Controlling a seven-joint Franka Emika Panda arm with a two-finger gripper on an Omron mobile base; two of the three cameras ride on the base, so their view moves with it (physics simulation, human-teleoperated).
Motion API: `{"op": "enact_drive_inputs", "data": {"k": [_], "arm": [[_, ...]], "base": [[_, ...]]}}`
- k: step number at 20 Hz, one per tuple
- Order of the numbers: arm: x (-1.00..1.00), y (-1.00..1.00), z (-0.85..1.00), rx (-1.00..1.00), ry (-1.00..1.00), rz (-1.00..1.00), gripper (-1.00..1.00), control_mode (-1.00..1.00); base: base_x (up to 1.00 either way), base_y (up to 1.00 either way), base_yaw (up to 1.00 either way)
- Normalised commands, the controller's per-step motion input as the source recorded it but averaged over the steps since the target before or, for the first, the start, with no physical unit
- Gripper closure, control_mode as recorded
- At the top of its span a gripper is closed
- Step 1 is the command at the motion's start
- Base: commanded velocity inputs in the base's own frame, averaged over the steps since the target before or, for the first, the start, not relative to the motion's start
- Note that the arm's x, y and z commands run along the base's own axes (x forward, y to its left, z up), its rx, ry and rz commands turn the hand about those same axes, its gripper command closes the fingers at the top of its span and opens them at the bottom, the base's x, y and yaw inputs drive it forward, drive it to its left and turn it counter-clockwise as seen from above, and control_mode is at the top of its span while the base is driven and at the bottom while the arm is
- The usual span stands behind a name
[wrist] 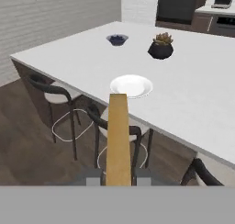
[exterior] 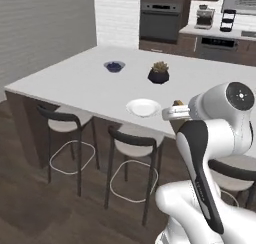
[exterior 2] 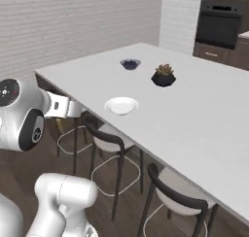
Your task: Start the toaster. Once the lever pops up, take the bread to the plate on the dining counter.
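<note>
One white plate [exterior: 143, 107] sits on one dining counter [exterior: 75, 80]. One bowl of blue berries [exterior: 114, 66] lies at the plate's eleven o'clock, one potted succulent [exterior: 159, 73] at its one o'clock. One bread slice [wrist: 118, 136]. Three bar stools [exterior: 132, 149] line the counter's near edge.

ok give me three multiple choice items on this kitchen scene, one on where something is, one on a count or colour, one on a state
1. Where is the plate?
A. near the dining counter's front edge, above the stools
B. on a stool seat
C. beside the oven

2. What colour is the pot of the small plant?
A. white
B. black
C. red

3. What is the state of the bread?
A. lying on the plate
B. held edge-on in the gripper, short of the plate
C. lying on the floor

Answers: 1 A, the plate sits by the near edge over the stools. 2 B, the pot is black. 3 B, the hand view shows the slice between the fingertips.
</note>
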Motion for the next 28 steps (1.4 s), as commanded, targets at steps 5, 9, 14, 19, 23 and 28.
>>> {"op": "enact_drive_inputs", "data": {"k": [5,9,14,19,23,28], "arm": [[0.00,0.00,0.00,0.00,0.00,0.00,1.00,1.00],[0.00,0.00,0.00,0.00,0.00,0.00,1.00,1.00],[0.00,0.00,0.00,0.00,0.00,0.00,1.00,1.00],[0.00,0.00,0.00,0.00,0.00,0.00,1.00,1.00],[0.00,0.00,0.00,0.00,0.00,0.00,1.00,1.00],[0.00,0.00,0.00,0.00,0.00,0.00,1.00,1.00]], "base": [[0.59,1.00,-0.51],[0.50,1.00,-0.52],[0.62,0.94,-0.51],[0.48,0.66,-0.34],[0.71,0.34,-0.19],[0.66,0.05,-0.11]]}}
